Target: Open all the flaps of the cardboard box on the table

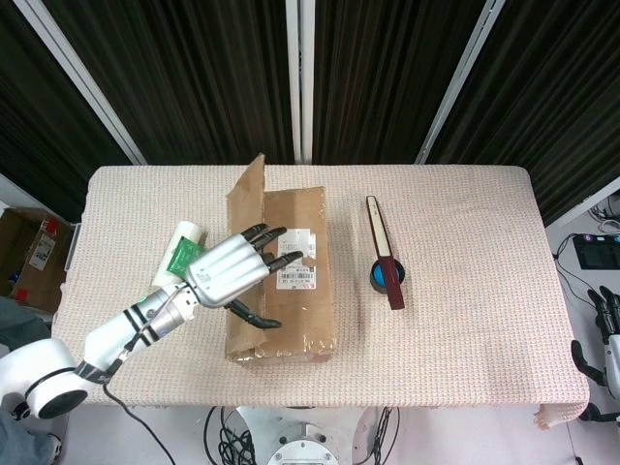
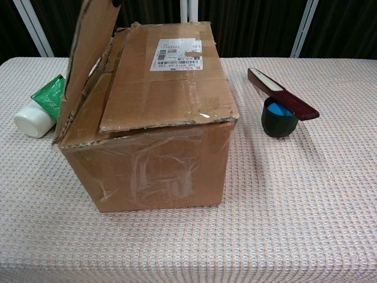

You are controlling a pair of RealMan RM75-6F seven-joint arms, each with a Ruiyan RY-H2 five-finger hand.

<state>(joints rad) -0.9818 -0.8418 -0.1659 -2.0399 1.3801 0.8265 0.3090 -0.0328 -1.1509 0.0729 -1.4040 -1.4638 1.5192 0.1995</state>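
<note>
- Head view: the left hand (image 1: 225, 273), fingers spread and holding nothing, lifts the left flap (image 1: 246, 190) of the box (image 1: 295, 291) mid-table. Push it fully outward so it stays open.
- Chest view: the right flap (image 2: 165, 82) lies flat and needs lifting next. The right hand (image 1: 605, 334) hangs off-table; it is open, not clenched.

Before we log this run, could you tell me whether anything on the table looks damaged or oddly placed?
The box is worn: its flap edges are ragged and old tape has left it scuffed. The dark red bar lies tilted across the small black cup, overhanging both sides. Nothing has spilled.
</note>
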